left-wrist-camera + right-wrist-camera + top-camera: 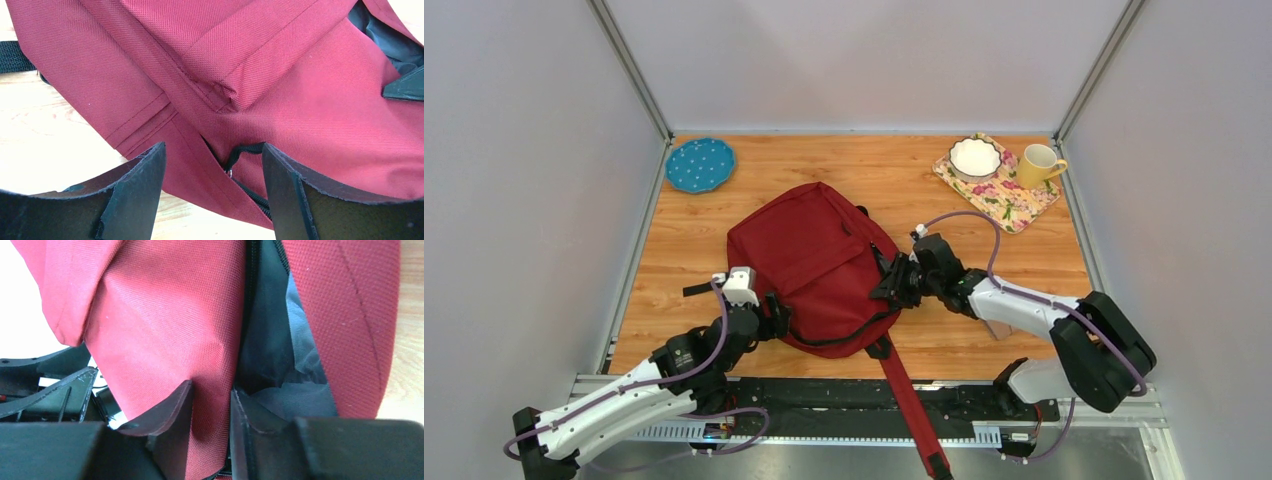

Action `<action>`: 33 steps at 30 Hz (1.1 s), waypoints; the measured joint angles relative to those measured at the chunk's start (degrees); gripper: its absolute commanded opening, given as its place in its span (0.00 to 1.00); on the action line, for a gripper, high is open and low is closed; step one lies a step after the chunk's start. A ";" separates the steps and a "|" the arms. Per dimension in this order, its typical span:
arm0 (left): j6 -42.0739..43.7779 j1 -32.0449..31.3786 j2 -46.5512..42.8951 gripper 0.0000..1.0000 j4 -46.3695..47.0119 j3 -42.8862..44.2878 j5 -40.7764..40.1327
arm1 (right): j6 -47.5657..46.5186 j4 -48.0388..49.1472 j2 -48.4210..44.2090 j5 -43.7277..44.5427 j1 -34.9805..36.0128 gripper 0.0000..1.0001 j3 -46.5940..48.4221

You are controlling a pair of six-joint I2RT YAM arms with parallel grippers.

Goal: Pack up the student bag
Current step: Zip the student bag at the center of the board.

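R gripper (pixel 211 390) pinches student bag (pixel 809 250); L gripper (pixel 214 148) wide.

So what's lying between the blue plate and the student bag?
Nothing but bare wooden table between the blue plate and the student bag; the top external view shows that stretch clear.

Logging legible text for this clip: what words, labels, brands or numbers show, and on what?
None readable in any view.
The student bag: plain red fabric, no logo or tag showing.
The yellow mug, white bowl, blue plate: no lettering.
The floral mat: pattern only.
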 measured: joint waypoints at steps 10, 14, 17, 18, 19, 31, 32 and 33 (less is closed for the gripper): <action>0.22 0.00 0.00 0.77 -0.02 0.50 -0.02 | -9.90 -13.81 -5.07 8.26 1.40 0.14 15.63; 0.44 0.00 0.00 0.77 -0.07 0.50 -0.04 | -16.72 -19.26 -6.71 17.94 5.57 0.43 22.14; 0.79 0.00 -0.02 0.77 -0.26 0.52 -0.07 | -19.67 -25.03 -6.10 26.80 9.01 0.58 23.19; 0.85 0.00 -0.07 0.77 -0.46 0.57 -0.11 | -20.22 -27.28 -5.55 29.22 9.86 0.60 23.17; 0.87 0.00 -0.20 0.77 -0.68 0.59 -0.15 | -20.72 -29.44 -4.98 31.36 10.43 0.62 23.04; 1.25 0.00 -3.67 0.82 -4.83 2.49 -2.51 | -19.47 -33.66 -19.71 32.30 11.39 0.61 19.12; 1.20 0.00 -3.67 0.83 -5.60 3.06 -3.04 | -19.19 -32.57 -20.55 31.12 11.91 0.61 19.12; 1.18 0.00 -3.67 0.84 -6.25 3.58 -3.52 | -18.60 -31.10 -21.22 29.66 12.81 0.60 19.10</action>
